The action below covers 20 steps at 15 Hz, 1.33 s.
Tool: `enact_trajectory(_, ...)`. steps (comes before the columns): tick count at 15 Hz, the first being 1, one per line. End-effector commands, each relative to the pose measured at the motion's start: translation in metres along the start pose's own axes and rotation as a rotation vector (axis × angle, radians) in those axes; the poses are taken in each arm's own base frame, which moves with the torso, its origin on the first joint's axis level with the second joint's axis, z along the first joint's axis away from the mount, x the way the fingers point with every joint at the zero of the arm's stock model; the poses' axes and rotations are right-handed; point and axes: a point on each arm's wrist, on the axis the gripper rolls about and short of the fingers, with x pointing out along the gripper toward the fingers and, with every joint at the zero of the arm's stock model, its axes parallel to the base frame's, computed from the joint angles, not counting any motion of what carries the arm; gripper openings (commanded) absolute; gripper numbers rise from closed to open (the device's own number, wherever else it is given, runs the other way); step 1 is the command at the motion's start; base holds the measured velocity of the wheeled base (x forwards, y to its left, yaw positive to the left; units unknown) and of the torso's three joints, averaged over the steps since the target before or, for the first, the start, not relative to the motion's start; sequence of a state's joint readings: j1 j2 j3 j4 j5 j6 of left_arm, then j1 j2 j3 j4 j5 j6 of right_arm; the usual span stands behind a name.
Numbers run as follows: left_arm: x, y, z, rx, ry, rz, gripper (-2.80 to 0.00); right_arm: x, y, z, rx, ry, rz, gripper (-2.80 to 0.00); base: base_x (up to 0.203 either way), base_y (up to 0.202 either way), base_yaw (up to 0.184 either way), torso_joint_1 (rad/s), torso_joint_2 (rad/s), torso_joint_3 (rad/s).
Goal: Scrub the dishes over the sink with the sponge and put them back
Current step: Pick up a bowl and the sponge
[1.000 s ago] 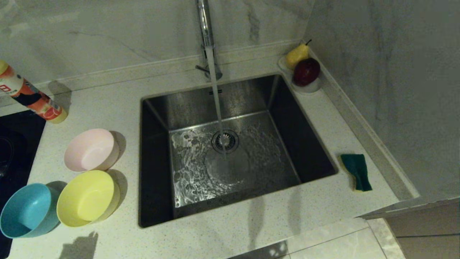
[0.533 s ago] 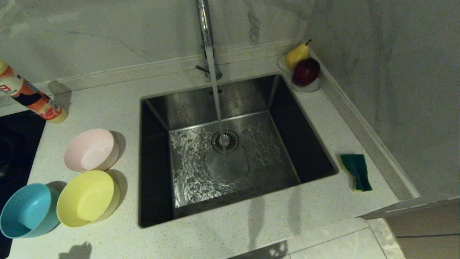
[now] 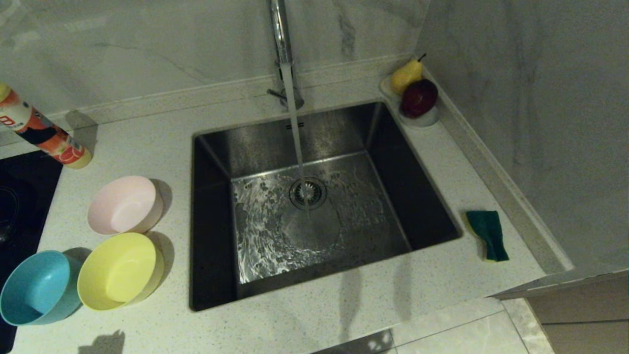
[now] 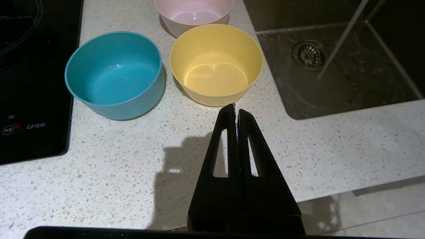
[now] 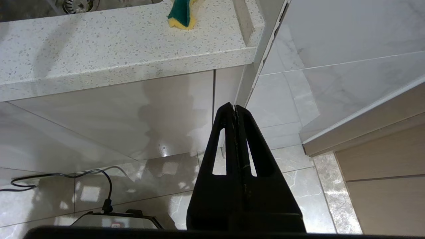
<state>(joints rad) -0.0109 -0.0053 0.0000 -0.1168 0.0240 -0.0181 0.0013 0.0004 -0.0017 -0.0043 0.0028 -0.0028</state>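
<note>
Risk, bowls: the pink bowl (image 3: 125, 205), yellow bowl (image 3: 119, 271) and blue bowl (image 3: 39, 287) stand close together on the counter (image 3: 344, 305), left of the sink (image 3: 314, 206); yellow and blue are touching or nearly so. Reaching for one could nudge a neighbour; thin plastic walls would likely slide away instead of seating in the jaws.
Risk, water: the tap (image 3: 280, 44) runs a stream onto the drain (image 3: 308, 192). A bowl held under it may splash or turn slippery and drop into the basin.
Risk, sponge: the sponge (image 3: 487, 235) lies bent, green face up, on the counter right of the sink, near the wall ledge. A low approach could hit the ledge or push the sponge along.
Left gripper (image 4: 236, 111): above the counter's front edge, pointing at the yellow bowl, just short of it; jaws closed, holding nothing, touching nothing.
Right gripper (image 5: 235, 107): parked below counter level, before the cabinet front; jaws closed, empty; sponge well apart.
Progress: judged not begun; all bowls and the sponge rest on the counter.
</note>
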Motion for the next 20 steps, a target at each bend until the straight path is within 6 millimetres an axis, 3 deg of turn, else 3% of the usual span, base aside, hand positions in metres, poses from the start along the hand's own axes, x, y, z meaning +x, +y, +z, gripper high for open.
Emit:
enact_trajectory(1, 0.0023, 0.0001, -0.0113, 0.001, 0.042, 0.002, -2.80, 0.0000, 0.0000, 0.0000, 0.000, -0.001, 0.002, -2.80, 0.000, 0.000, 0.000, 0.000, 0.00, 0.000)
enact_trajectory(20, 0.0023, 0.0002, -0.0113, 0.001, 0.042, 0.001, -2.80, -0.0001, 0.0000, -0.0002, -0.002, -0.001, -0.001, -2.80, 0.000, 0.000, 0.000, 0.000, 0.00, 0.000)
